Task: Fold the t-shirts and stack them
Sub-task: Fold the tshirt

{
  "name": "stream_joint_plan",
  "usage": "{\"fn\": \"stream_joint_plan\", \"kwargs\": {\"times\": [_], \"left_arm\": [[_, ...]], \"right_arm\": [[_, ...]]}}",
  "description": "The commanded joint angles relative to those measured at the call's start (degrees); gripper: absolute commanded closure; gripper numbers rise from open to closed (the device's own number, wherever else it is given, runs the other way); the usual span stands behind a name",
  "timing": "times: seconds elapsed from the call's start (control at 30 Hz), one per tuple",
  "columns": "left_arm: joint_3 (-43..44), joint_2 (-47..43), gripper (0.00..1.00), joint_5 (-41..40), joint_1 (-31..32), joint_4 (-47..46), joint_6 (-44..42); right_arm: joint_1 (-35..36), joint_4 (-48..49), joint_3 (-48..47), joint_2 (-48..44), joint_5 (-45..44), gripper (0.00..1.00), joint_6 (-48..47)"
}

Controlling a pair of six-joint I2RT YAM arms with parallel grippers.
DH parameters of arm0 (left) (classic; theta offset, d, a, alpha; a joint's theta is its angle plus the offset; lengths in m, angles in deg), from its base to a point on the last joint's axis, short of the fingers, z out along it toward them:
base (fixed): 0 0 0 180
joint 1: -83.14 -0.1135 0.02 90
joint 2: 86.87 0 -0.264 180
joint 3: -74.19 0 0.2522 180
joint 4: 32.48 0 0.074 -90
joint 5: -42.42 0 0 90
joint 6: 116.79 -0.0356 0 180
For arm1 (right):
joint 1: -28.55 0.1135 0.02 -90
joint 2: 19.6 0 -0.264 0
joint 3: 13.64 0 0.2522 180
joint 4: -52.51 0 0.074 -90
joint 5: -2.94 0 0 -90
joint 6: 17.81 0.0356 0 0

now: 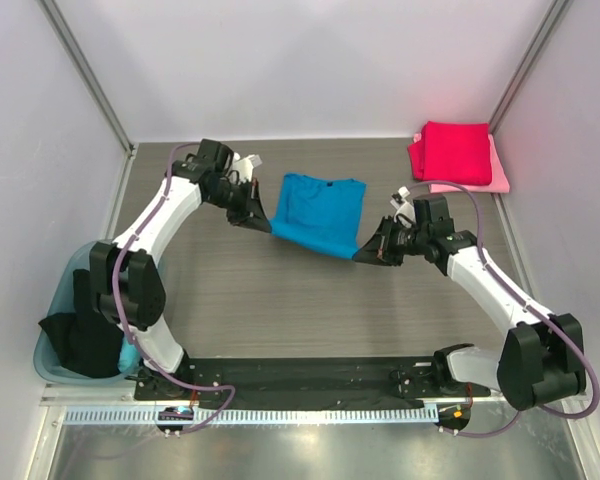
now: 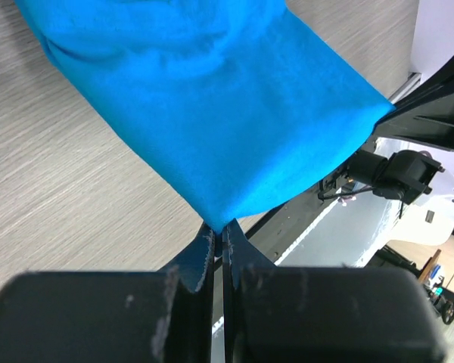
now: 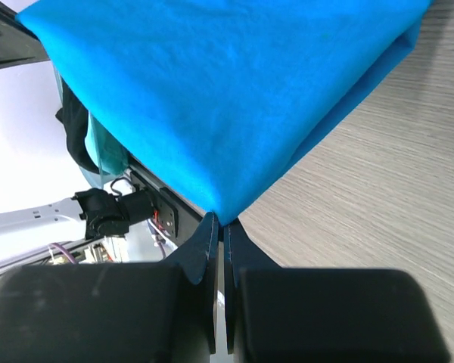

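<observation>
The bright blue t-shirt (image 1: 318,213) lies partly folded in the middle of the table, its near edge lifted between both grippers. My left gripper (image 1: 259,222) is shut on its near left corner; in the left wrist view the cloth (image 2: 212,106) hangs from the pinched tips (image 2: 219,229). My right gripper (image 1: 368,252) is shut on its near right corner, and the right wrist view shows the cloth (image 3: 227,98) pinched at the tips (image 3: 220,221). A folded crimson t-shirt (image 1: 452,150) lies on a pale pink t-shirt (image 1: 498,174) at the back right. A black t-shirt (image 1: 72,338) sits in the tub.
A translucent teal plastic tub (image 1: 53,300) stands at the left edge beside the left arm's base. White walls enclose the wood-grain table (image 1: 280,300). A black strip and metal rail run along the near edge.
</observation>
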Motion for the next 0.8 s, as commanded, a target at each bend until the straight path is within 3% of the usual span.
{"fn": "stream_joint_plan", "kwargs": {"times": [0.0,0.37,0.5,0.77], "left_arm": [[-0.9,-3.5,1.0,-0.6,-0.3,0.7,-1.6],[1.6,-1.6,1.0,-1.4,-0.3,0.2,-1.8],[6.0,2.6,1.0,-1.9,-0.3,0.1,-2.3],[21.5,12.5,1.0,-2.9,-1.0,1.2,-4.0]], "right_arm": [[-0.5,-2.9,-3.4,-2.8,0.4,0.98,-2.9],[-1.7,-0.8,-3.9,-2.5,0.3,0.99,-3.0],[-3.0,3.8,-3.9,0.1,0.0,0.99,-1.8],[-5.5,10.1,-12.8,10.6,0.1,0.99,-0.9]]}}
